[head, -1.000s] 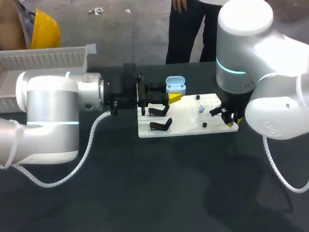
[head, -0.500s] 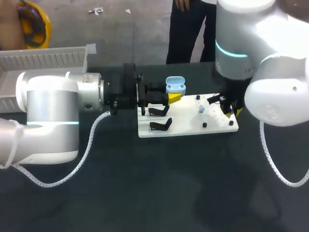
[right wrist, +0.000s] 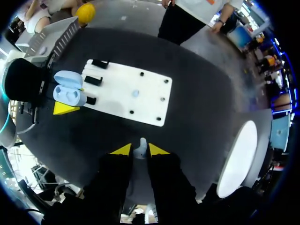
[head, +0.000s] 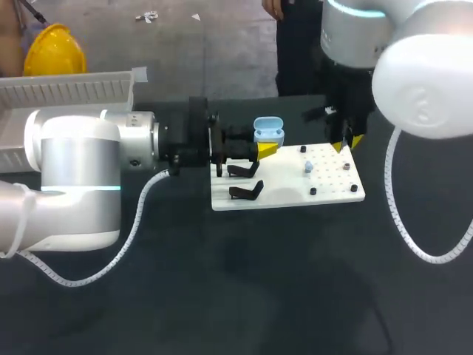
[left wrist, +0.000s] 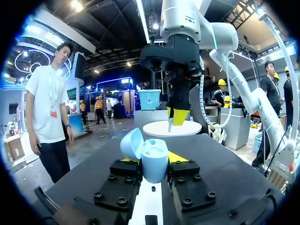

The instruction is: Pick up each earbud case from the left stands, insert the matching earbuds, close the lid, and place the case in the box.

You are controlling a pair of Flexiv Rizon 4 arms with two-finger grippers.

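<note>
Case (head: 268,130) is what catches the eye: pale blue, lid open and tipped back, clamped from both sides between the yellow tips of the left gripper (head: 262,150). That arm lies level across the table from the left and holds the case just above the back left part of the white board (head: 284,196). From the left wrist view the case stands upright between the fingers with its lid leaning off to one side. Its sockets are empty.

The right gripper (head: 347,142) hangs tips down, lifted clear of the board over its far right corner. Its tips are pinched on a small pale earbud (right wrist: 141,146), which shows between them in the right wrist view. The two grippers are well apart.

On the board, three black stands (head: 246,192) sit bare at the left end, one behind the other. A second earbud (head: 307,168) rests near the middle among small black pegs. The white box (head: 74,92) sits at the table's back left, behind the left arm.
</note>
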